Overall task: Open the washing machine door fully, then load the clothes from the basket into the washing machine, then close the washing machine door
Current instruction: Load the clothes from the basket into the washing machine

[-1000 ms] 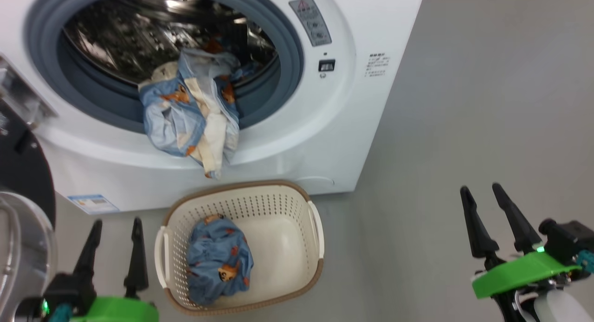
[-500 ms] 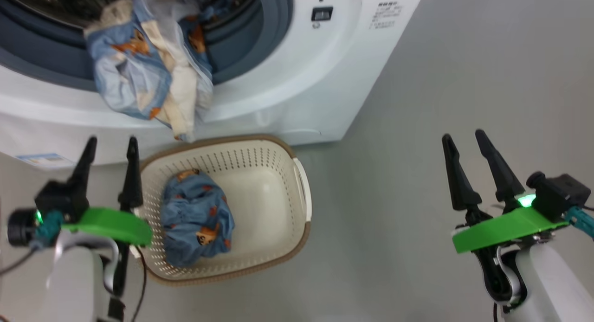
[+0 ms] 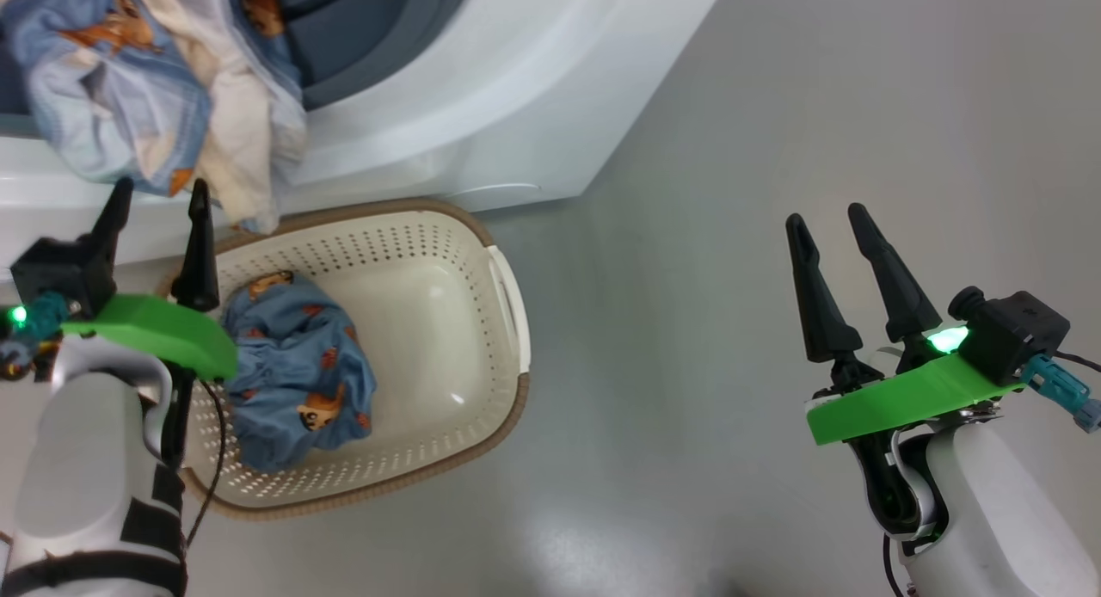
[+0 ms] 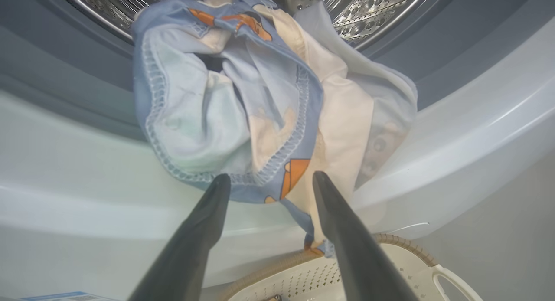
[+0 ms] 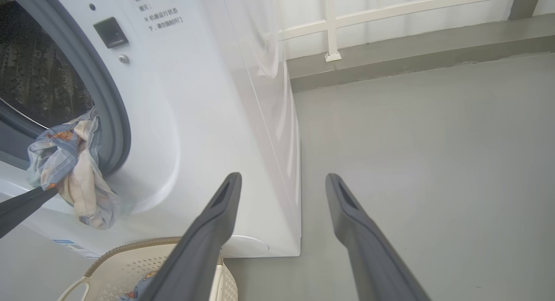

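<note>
Clothes [image 3: 112,89], blue with orange bears: I count two bundles, one on the washer [image 3: 482,89] lip, one in the basket [image 3: 507,304]; left gripper [image 3: 162,188], right gripper [image 3: 826,217] gape empty.

Robot's head tips down, so the drum slides out the top of its view. The actual move: left gripper [image 3: 162,186] comes forward along the basket [image 3: 509,304], fingertips now just under the clothes [image 3: 103,98] hanging off the washing machine [image 3: 482,81].
</note>
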